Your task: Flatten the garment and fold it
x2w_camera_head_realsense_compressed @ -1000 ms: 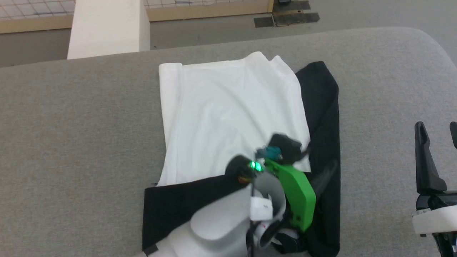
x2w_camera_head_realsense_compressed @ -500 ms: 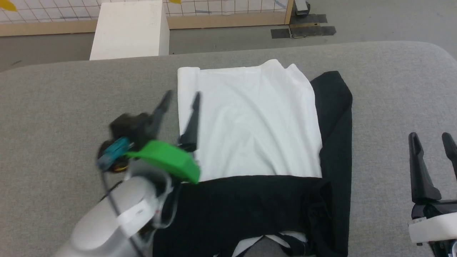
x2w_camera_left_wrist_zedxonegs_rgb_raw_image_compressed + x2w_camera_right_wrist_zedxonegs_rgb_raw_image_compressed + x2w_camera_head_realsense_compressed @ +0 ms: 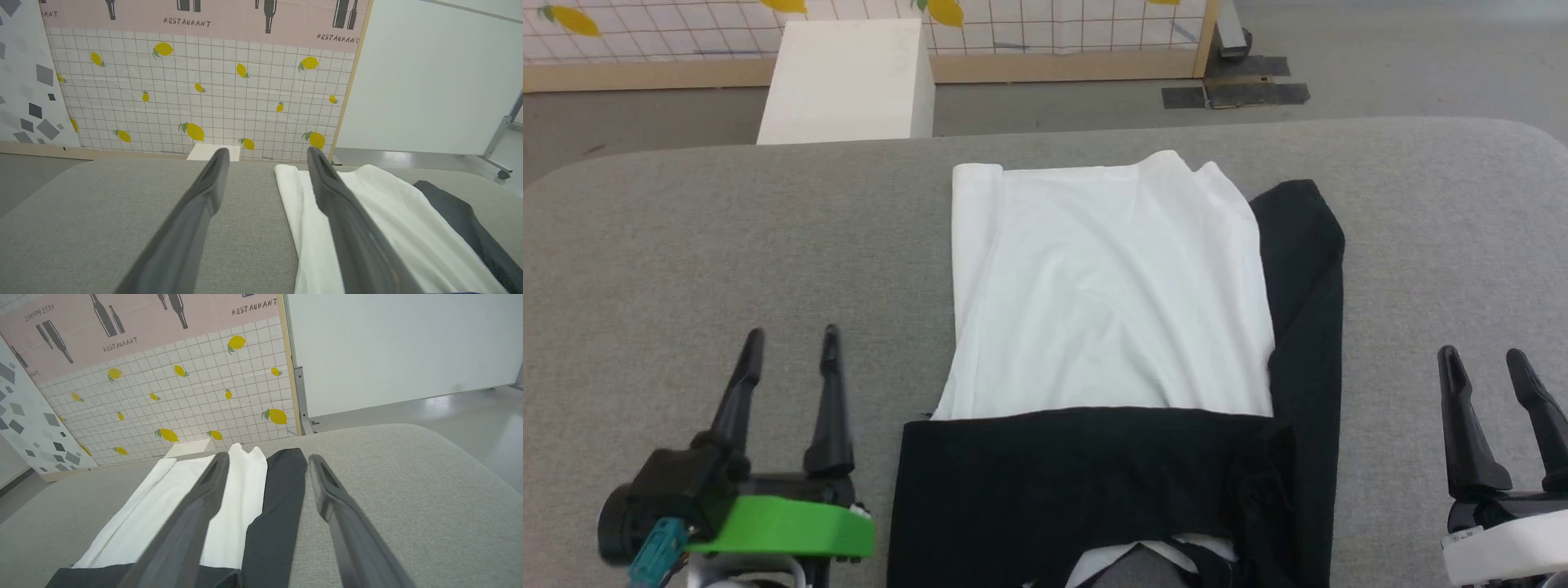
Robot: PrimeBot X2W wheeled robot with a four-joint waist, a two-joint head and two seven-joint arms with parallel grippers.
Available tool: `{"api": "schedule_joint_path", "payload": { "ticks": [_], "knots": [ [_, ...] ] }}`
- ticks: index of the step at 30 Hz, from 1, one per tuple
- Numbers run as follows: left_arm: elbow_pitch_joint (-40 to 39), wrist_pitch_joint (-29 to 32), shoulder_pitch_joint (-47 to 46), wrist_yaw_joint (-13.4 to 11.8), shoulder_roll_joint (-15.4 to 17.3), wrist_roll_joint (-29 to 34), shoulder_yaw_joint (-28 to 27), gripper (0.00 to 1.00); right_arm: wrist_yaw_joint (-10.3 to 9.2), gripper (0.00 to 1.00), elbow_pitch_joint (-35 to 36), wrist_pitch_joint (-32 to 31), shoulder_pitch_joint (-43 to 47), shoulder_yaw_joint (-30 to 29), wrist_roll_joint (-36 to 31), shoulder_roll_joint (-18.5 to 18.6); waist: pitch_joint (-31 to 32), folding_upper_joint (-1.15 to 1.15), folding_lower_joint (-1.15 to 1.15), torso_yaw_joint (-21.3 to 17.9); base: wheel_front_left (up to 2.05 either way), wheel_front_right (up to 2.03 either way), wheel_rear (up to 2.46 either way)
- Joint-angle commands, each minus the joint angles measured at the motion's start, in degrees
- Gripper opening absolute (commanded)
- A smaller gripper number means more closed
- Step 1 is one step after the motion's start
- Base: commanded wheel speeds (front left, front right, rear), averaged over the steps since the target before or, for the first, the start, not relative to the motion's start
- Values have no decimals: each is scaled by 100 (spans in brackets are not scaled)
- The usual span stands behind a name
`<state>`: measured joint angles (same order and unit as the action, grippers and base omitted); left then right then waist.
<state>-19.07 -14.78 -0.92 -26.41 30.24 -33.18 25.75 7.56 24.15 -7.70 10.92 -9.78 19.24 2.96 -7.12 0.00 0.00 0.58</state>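
The garment (image 3: pixel 1107 294) lies spread on the grey table (image 3: pixel 727 237), its white panel toward the far side and its black section (image 3: pixel 1086 490) across the near side and up the right edge. In the left wrist view the garment (image 3: pixel 384 220) is to the right; in the right wrist view the garment (image 3: pixel 245 506) is to the left. My left gripper (image 3: pixel 788 339) stands open over bare table left of the cloth, empty, as the left gripper (image 3: pixel 265 157) also shows from its wrist. My right gripper (image 3: pixel 1482 359) stands open at the lower right, apart from the cloth; the right gripper (image 3: pixel 265 459) holds nothing.
A rigid white box (image 3: pixel 849 77) stands on the floor beyond the table's far edge. Behind it runs a tiled lemon-print partition (image 3: pixel 196 94) with a wooden base. A white panel on a wheeled stand (image 3: pixel 392 347) is at the far right. The table's corners are rounded.
My left arm has drawn back off the garment, from its near right part across to the left, and now rests at the lower left. The head camera has tilted, shifting the whole picture. The right gripper keeps its place.
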Motion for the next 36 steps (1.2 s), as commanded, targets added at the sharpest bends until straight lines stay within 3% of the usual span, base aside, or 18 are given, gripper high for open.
{"api": "schedule_joint_path", "payload": {
  "ticks": [1,7,11,17,23,26,32,36],
  "knots": [
    [10,-21,149,81,-100,113,-141,100,-8,100,-35,48,55,-16,31,-8,15,0,0,50,0,0,0],
    [-56,-21,365,492,-515,413,-559,100,-8,100,-58,-50,-158,-91,5,-8,-161,0,0,108,0,0,0],
    [-195,-21,309,693,-743,570,-754,100,-8,100,88,-398,-798,-144,-35,31,-492,0,0,53,0,0,0],
    [-411,-21,50,929,-908,808,-964,100,-8,100,-9,-1402,-2397,-328,393,748,-1156,0,0,-43,0,0,0],
    [-553,-21,-271,1056,-932,992,-1053,100,-8,100,-776,-2417,-3905,-279,630,1587,-1774,0,0,-34,0,0,0],
    [-568,-21,-406,1099,-946,1071,-1018,100,-8,100,-1305,-2713,-4497,-242,564,1828,-2001,0,0,32,0,0,0],
    [-638,-16,-582,1081,-959,1253,-919,100,-8,100,-2230,-3533,-5214,-214,518,1888,-2392,0,0,188,0,0,0],
    [-664,11,-700,1090,-957,1338,-845,100,-8,100,-2571,-3737,-5550,-147,344,1940,-2643,0,0,321,0,0,0]
  ]
}}
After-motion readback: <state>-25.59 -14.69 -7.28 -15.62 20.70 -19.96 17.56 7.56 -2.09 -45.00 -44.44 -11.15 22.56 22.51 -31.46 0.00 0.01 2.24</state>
